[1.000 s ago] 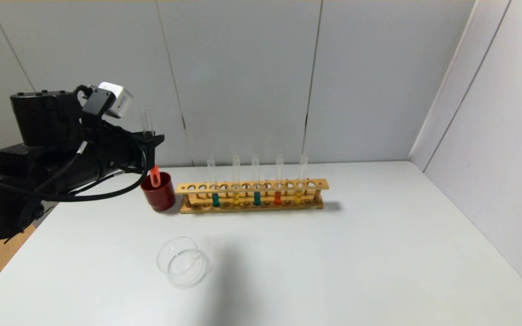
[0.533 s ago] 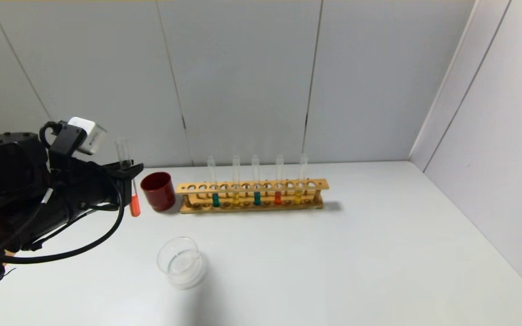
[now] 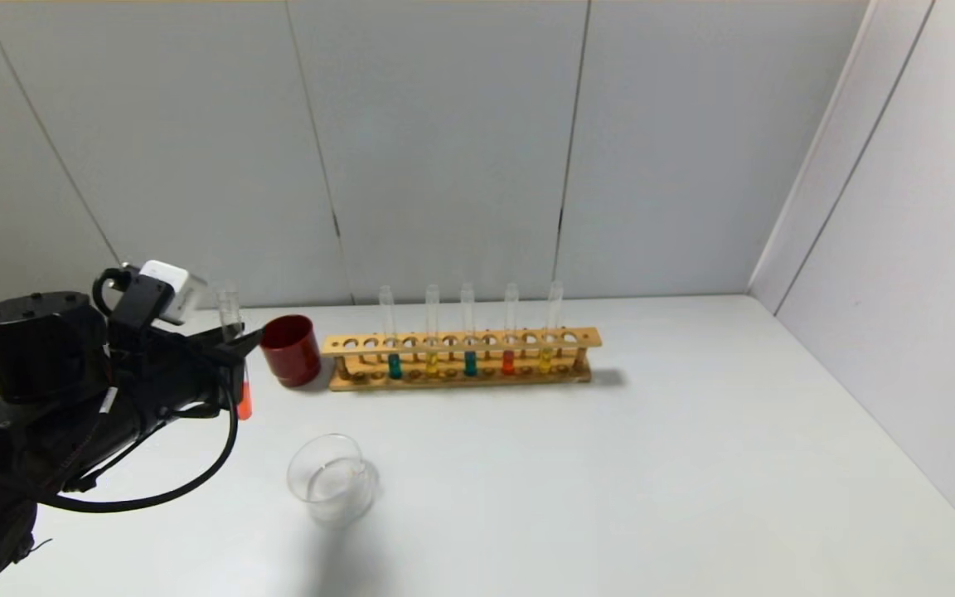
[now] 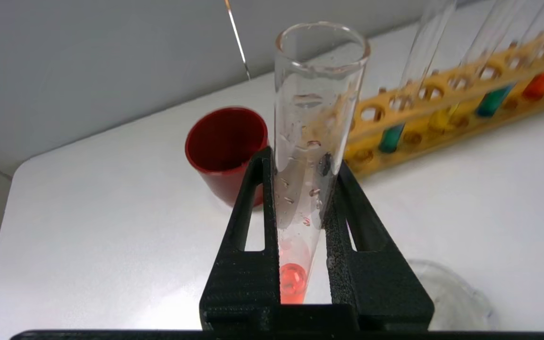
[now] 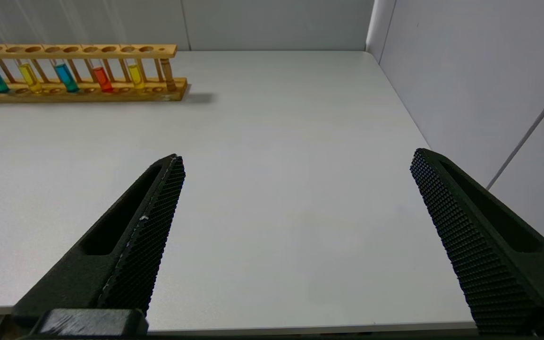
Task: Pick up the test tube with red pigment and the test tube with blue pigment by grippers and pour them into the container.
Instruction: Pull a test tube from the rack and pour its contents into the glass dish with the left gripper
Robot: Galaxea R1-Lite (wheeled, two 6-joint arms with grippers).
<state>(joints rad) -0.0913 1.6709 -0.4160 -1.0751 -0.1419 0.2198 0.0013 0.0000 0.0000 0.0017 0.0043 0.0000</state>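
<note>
My left gripper (image 3: pixel 237 344) is clamped on the test tube with red pigment (image 3: pixel 239 365), upright above the white table (image 3: pixel 610 481), beside the dark red cup (image 3: pixel 289 351); the container (image 3: pixel 333 479) sits nearer me; blue tubes (image 3: pixel 395 366) wait in the wooden rack (image 3: pixel 461 358) before grey wall panels (image 3: pixel 444 149); my right gripper (image 5: pixel 295 236) hangs wide open, empty.

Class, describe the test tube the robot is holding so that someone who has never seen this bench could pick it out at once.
Start at the wooden rack at the back of the white table, then go past the dark red cup at its left end. There the left gripper clamps one upright test tube with red pigment. Unlike its neighbours, it stands outside the rack.
</note>
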